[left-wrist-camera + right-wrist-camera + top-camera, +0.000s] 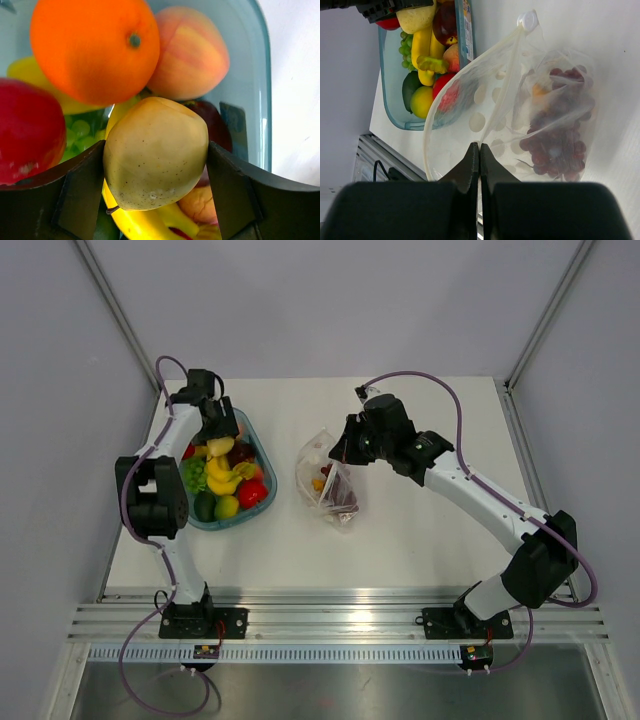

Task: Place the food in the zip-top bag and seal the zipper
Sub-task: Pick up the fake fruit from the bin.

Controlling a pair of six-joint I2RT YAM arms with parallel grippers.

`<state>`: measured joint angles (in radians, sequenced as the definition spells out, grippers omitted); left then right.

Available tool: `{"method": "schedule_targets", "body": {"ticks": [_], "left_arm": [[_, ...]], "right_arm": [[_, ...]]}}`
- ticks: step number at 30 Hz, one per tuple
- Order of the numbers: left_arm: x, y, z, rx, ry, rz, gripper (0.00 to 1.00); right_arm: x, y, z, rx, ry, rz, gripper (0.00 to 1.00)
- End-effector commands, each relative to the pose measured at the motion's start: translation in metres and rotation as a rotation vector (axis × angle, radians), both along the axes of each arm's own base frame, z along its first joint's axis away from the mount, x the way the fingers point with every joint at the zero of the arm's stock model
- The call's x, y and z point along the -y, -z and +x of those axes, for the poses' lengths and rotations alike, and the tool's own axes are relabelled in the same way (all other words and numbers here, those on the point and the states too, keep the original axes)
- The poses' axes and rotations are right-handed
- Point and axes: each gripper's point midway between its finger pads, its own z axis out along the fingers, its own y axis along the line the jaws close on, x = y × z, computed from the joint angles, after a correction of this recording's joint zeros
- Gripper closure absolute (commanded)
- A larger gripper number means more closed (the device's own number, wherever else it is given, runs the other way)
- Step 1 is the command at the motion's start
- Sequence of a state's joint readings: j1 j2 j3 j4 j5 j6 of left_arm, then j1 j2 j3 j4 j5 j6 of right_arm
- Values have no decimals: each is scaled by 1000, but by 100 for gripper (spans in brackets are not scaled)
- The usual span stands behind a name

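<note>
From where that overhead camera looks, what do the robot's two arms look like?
The left arm and right arm are slim white tubes joined by chunky black joints. A purple cable loops along each. The left end effector and right end effector each have two black fingers.

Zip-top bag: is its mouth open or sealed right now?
Open. The right gripper pinches one lip of the zip-top bag, holding it up off the other; grapes lie inside.
</note>
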<state>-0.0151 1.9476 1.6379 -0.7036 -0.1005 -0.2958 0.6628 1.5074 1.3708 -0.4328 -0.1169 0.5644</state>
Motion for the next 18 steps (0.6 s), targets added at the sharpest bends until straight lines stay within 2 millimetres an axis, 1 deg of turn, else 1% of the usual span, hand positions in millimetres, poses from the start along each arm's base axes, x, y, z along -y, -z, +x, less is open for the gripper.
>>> {"method": "schedule_targets", "body": {"ticks": [1,2,3,4,5,7,8,9,10,11,12,13,14,15,16,18], "left_arm": [[2,-29,-14,63,-3,-30,40],[2,-44,-18,97,-3,-32,41],[3,-49,-22,108,-2,-34,42],[6,-51,-28,105,2,-44,43],[7,-68,-35,140,7,-48,43],[13,-83,-46,162,23,-57,43],[16,-98,-56,183,35,-65,44],[20,-108,-62,201,47,-75,44],[30,-113,-71,200,75,-93,45],[34,-119,-78,207,87,-96,45],[44,-137,-88,246,117,-123,45],[58,-140,-98,241,157,-137,45],[65,-149,-105,257,179,-148,45],[74,-161,-115,284,207,-162,46],[93,-167,-125,283,261,-194,46],[116,-176,-140,290,325,-249,48]], "right_arm": [[-7,-26,1,67,-24,38,100],[-7,-27,0,69,-23,42,100],[-7,-27,0,69,-23,42,100],[-6,-25,-1,64,-23,39,100],[-6,-26,-1,66,-22,43,100],[-7,-25,-1,61,-23,44,100],[-7,-24,-1,59,-25,44,100],[-8,-23,-1,56,-24,45,100],[-8,-24,-1,55,-24,47,100],[-9,-22,-1,52,-26,49,100],[-10,-22,-1,48,-25,51,100],[-11,-23,0,52,-27,57,100],[-12,-20,0,45,-28,54,100],[-12,-21,0,44,-27,55,100],[-13,-20,1,44,-29,55,100],[-15,-18,2,41,-27,56,100]]}}
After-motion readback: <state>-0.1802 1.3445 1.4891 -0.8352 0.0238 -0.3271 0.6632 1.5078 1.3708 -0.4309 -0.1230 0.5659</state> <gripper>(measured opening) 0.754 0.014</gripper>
